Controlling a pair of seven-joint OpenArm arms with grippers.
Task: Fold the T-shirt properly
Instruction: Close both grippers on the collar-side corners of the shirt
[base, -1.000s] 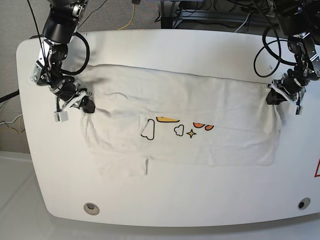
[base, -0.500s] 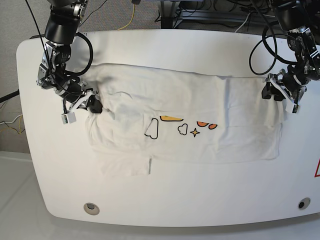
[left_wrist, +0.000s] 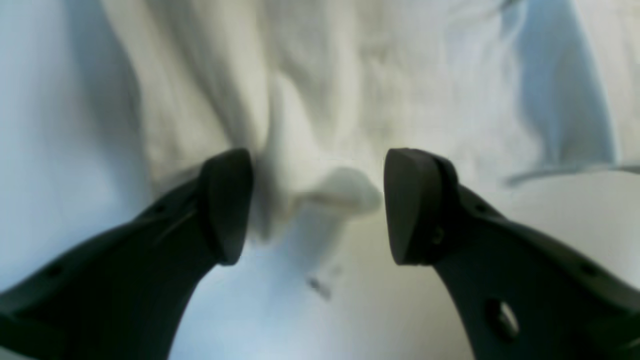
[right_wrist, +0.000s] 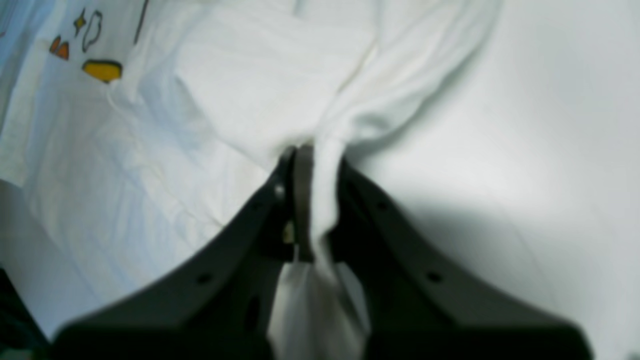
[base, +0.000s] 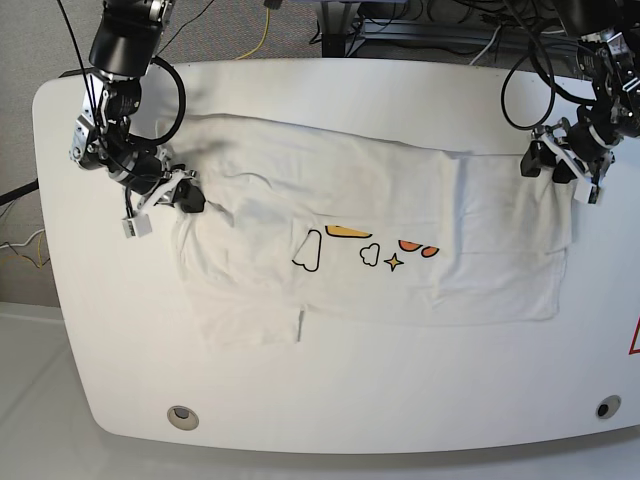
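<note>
**Arm:** Fingers on my right gripper are clamped on a bunched ridge of the T-shirt — cloth runs between the pads and hangs below them in the right wrist view.

**Ops:** And the left?

**Arm:** Left gripper has its jaws spread apart, nothing pinched. A rumpled fold of the shirt sits between the tips, close to one finger; whether it touches, I can't tell — view is blurred.

**Ops:** Where's the shirt overall?

**Arm:** Lying spread across the middle of the white table, long side running between my two grippers. Print faces up: black-outlined cloud, small yellow star, orange shapes near the centre. Base view puts my right gripper at that view's left edge of the cloth, the left one at the opposite upper corner.

**Ops:** Any bins or trays?

**Arm:** Only the tabletop under the cloth.
</note>
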